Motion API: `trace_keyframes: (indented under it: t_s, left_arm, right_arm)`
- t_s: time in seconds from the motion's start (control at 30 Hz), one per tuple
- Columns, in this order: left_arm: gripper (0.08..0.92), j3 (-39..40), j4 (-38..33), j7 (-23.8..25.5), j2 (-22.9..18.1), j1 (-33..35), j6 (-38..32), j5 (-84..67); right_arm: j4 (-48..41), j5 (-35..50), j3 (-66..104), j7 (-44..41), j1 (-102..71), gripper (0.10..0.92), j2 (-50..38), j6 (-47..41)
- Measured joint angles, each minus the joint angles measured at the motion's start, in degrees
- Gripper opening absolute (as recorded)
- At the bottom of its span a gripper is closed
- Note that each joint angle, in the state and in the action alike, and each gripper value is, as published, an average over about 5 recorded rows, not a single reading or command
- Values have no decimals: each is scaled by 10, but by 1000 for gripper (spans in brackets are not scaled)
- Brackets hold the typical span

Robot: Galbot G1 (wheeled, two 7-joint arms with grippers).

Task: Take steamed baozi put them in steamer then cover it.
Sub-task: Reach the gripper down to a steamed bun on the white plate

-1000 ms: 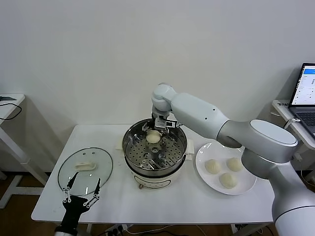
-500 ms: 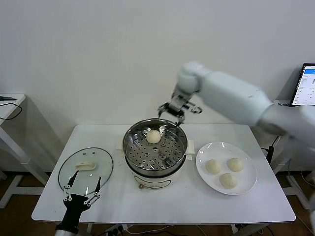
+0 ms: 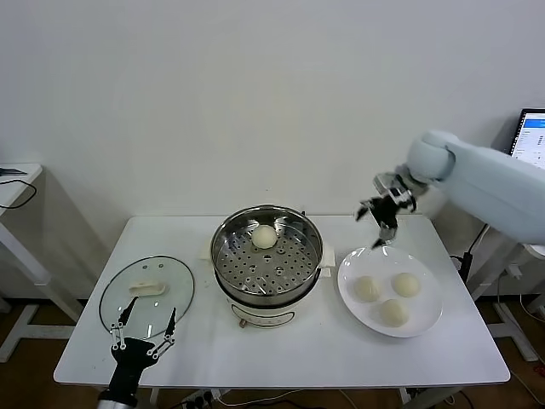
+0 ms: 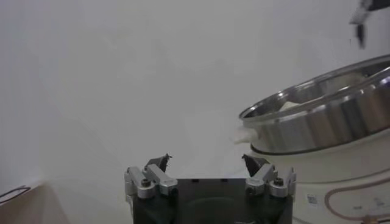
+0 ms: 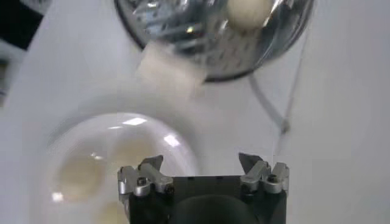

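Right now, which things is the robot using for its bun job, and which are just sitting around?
For the job:
- bun in the steamer
- three buns on the plate
- steamer
- glass lid, lying on the table
- right gripper, open, above the plate
- left gripper, open, by the lid

Just there:
- white plate
- table
- laptop

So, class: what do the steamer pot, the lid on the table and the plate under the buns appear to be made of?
Steamer: polished steel, judging by its mirror-like shine and perforated tray; base looks like white plastic.
Lid: clear glass, since the table shows through; pale handle.
Plate: glossy white, probably ceramic.
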Motion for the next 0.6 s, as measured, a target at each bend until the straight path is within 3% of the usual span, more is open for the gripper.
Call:
trace_keyframes:
  t_s: [0.6]
  left_arm:
    - [823,-5,5,-1,-4,-1,-3,1]
  right_arm:
    - [-16,22,7,86,-109,823,-6,-53]
